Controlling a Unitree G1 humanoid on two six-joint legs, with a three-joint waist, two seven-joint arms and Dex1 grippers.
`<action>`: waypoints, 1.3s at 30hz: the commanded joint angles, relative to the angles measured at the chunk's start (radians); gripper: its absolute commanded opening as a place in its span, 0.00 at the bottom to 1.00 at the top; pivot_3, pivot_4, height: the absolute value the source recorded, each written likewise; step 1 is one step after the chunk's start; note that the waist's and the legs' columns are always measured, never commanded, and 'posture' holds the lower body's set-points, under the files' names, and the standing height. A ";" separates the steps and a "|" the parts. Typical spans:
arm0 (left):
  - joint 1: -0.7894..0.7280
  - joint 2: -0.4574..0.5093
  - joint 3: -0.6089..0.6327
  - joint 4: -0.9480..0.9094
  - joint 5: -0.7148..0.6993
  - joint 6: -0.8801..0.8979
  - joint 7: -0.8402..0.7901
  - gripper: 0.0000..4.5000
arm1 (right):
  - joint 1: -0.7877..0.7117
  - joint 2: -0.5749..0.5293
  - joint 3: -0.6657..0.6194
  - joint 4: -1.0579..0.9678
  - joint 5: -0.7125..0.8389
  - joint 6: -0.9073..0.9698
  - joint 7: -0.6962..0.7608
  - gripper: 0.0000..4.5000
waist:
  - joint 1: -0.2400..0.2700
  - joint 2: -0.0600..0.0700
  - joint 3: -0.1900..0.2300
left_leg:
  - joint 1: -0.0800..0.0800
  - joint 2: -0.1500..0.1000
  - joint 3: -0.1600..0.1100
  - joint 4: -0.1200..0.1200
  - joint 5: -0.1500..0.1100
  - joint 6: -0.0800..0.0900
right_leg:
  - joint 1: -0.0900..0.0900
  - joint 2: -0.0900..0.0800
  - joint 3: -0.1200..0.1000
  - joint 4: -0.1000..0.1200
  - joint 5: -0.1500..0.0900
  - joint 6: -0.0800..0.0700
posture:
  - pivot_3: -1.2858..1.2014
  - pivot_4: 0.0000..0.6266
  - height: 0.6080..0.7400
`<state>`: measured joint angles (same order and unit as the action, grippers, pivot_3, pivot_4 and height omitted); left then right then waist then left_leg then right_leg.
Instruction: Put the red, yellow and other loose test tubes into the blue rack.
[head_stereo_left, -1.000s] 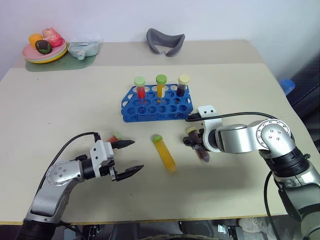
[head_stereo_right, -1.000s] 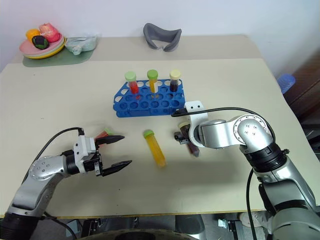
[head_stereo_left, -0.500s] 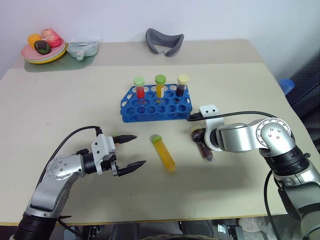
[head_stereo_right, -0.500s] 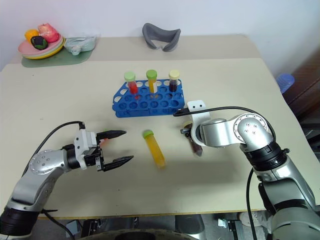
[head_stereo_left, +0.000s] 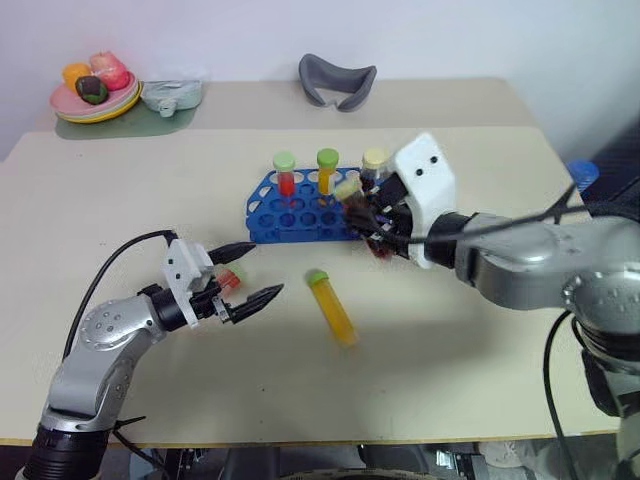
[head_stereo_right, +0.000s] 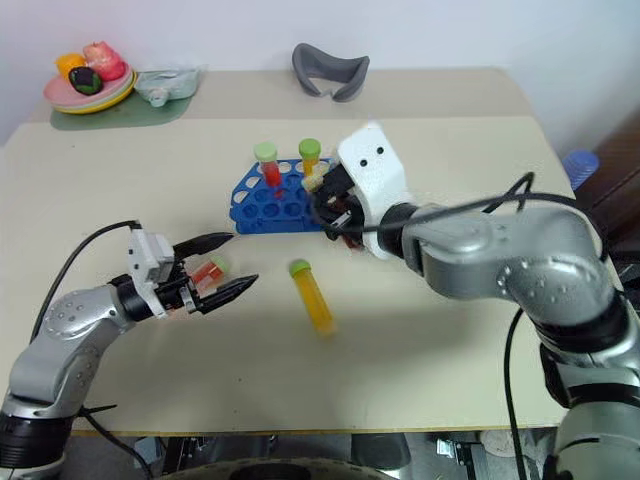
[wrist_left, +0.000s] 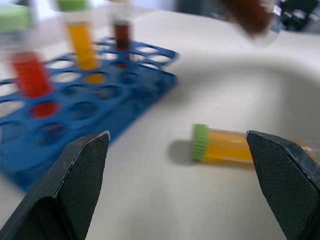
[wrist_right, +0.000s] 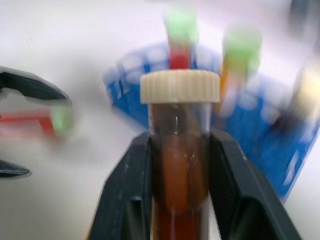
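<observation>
Right pincer (wrist_right: 179, 200) clamps the brown tube (wrist_right: 179, 165) near the blue rack (head_stereo_left: 300, 215). Yellow tube (head_stereo_left: 331, 307) lies flat on the table (head_stereo_left: 450, 350), green cap toward the rack. Left pincer (head_stereo_left: 250, 272) gapes wide, empty.

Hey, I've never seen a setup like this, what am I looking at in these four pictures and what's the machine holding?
This is a two-armed robot working at a beige table. The two wide pictures come from cameras in its head, looking down over its arms. The two close-ups come from cameras on its wrists, looking along each arm's black fingers.

On the table stands a blue rack with three capped tubes upright in it. A yellow tube with a green cap lies loose in front of the rack. At the far edge sit a plate of toy food and a grey curved object.

The right gripper is shut on a brown tube with a cream cap, lifted near the rack. The left gripper is open, with a red tube lying on the table below it, not gripped.
</observation>
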<state>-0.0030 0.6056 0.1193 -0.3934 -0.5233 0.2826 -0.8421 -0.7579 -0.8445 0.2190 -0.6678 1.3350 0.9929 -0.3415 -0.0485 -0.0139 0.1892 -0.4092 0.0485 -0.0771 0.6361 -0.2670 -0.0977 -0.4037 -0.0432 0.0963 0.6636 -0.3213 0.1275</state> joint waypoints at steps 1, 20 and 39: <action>-0.004 -0.021 0.008 -0.006 -0.021 0.006 0.016 1.00 | 0.117 0.103 0.011 0.078 -0.360 -0.254 0.127 0.25 | 0.003 -0.001 0.000 | 0.000 0.000 0.000 0.001 0.000 0.000 | 0.000 0.000 0.000 0.000 0.000 0.000 | 0.52 0.24 1.00; -0.064 -0.092 0.007 0.027 0.004 -0.003 0.073 1.00 | 0.284 0.625 -0.003 0.571 -1.088 -0.948 0.360 0.25 | 0.000 0.000 0.000 | 0.001 -0.001 0.002 0.001 0.001 -0.001 | -0.001 0.000 0.001 0.004 0.000 0.000 | 0.52 0.24 1.00; -0.038 -0.079 0.035 0.031 -0.007 -0.007 0.040 1.00 | 0.311 0.757 -0.092 0.754 -1.221 -1.109 0.441 0.25 | -0.023 0.000 0.000 | 0.003 -0.001 0.001 0.001 0.001 -0.002 | 0.000 0.000 0.001 0.007 0.000 0.000 | 0.52 0.24 1.00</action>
<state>-0.0447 0.5198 0.1321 -0.3461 -0.5149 0.2951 -0.7976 -0.4448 -0.1000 0.1331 0.0907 0.1262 -0.0934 0.0902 -0.0717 -0.0136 0.1890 -0.4063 0.0479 -0.0757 0.6377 -0.2658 -0.0999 -0.4039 -0.0433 0.0976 0.6712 -0.3211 0.1275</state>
